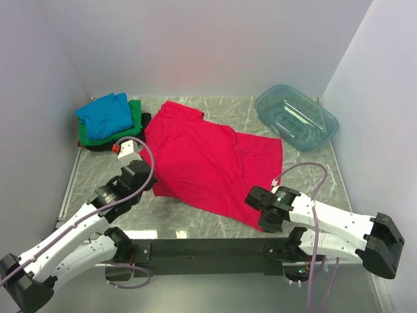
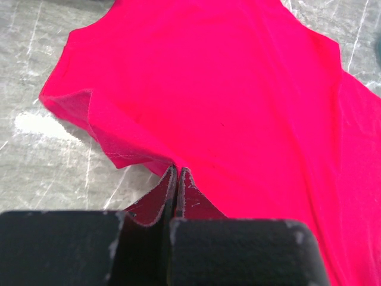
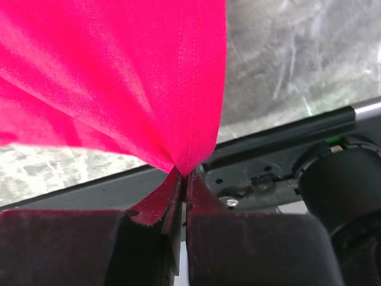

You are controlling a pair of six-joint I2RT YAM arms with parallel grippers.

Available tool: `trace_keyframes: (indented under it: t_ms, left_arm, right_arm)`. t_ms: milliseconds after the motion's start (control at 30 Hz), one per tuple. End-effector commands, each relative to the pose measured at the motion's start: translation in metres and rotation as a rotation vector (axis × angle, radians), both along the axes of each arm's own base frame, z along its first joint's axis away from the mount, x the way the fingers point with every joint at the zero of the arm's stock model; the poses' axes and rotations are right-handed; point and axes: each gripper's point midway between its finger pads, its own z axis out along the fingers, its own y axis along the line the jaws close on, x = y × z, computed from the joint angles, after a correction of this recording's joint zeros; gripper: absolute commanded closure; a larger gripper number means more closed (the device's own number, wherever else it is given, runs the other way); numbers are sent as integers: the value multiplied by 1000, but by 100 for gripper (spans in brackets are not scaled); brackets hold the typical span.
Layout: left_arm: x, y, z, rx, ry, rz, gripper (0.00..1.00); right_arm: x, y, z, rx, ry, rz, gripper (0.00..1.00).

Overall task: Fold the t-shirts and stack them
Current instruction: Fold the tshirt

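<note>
**A:** Where does the red tee (image 1: 202,160) lie?

**B:** It is spread, rumpled, across the middle of the table (image 1: 306,179). One sleeve points to the far edge and the hem reaches toward the near edge.

**A:** And the left gripper (image 2: 177,177)?

**B:** Its jaws are pressed together on the red tee's left edge, on the table's left side. They pinch the cloth, and a small fold bunches just ahead of the tips.

**A:** What of the right gripper (image 3: 183,179)?

**B:** It is clamped tight as well, pinching the red tee's near right corner. The cloth gathers to a point at the tips and fans out from there. The black rail (image 3: 280,140) along the near edge sits just beside it.

**A:** The other shirts?

**B:** They are piled in the far left corner. The blue tee (image 1: 105,114) is on top, the green tee (image 1: 135,117) under it, and the black tee (image 1: 91,147) shows at the bottom. The pile sits just beside the red tee's sleeve. They touch.

**A:** Anything else on the table?

**B:** A clear teal tub (image 1: 296,119) stands in the far right corner, apart from the red tee.
</note>
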Motion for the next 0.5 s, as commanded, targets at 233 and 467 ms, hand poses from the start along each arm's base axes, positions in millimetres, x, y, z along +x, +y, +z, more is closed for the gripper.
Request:
trace_keyframes:
  t_ms: [233,467]
  left_arm:
    - [-8,13,41,-58,-69,38,99]
    - [9,12,42,-22,-103,75,99]
  right_arm:
    - [0,-11,6,-103,-10,-9,100]
    - [36,24,18,-44,-96,74,100]
